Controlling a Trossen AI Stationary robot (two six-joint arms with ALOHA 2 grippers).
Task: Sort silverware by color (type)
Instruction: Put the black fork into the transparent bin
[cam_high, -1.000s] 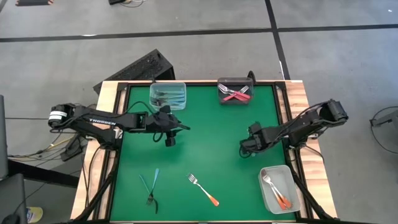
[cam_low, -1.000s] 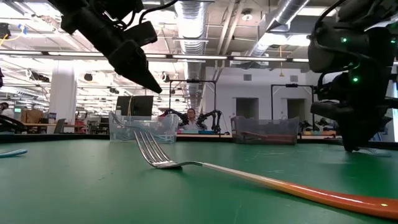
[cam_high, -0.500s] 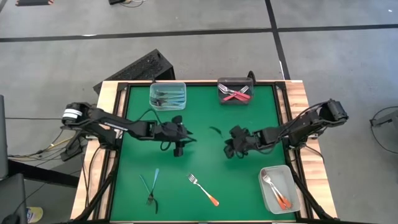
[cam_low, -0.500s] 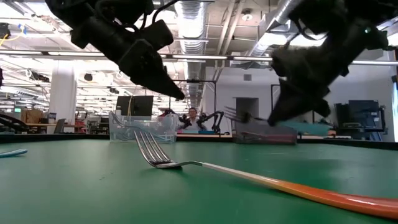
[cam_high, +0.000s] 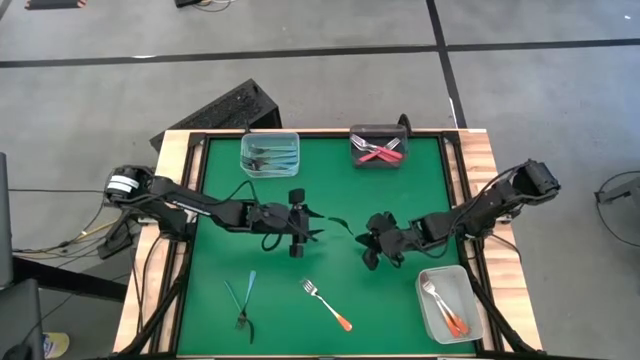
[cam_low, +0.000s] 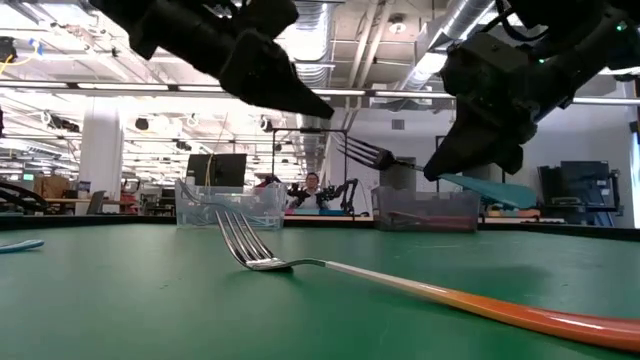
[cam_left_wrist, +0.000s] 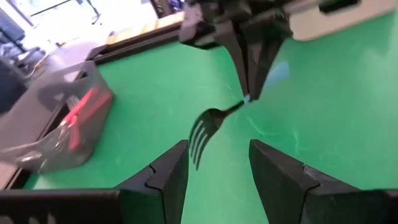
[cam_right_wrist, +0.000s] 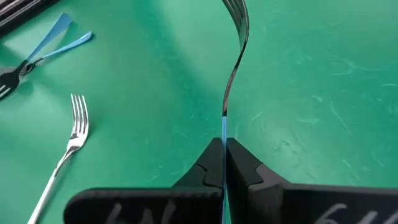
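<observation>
Blue-handled metal fork (cam_right_wrist: 231, 74) pinched by closed right gripper (cam_right_wrist: 223, 163) mid-table, tines toward open, empty left gripper (cam_left_wrist: 217, 163); handover: close squarely on tines before release.

Open mat (cam_high: 330, 180) mid-table, orange fork (cam_high: 327, 304) and blue forks (cam_high: 243, 300) obstructing front

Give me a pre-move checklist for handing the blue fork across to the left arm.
1. Right tool shut on the blue-handled metal fork: ok.
2. Fork lifted off the green table mat: ok.
3. Left tool open: ok.
4. Fork tines pointing at the left tool's gap: ok.
5. Tines inside the left tool's gap: not ok.
6. Clear tub of blue forks has room: cannot tell.
</observation>
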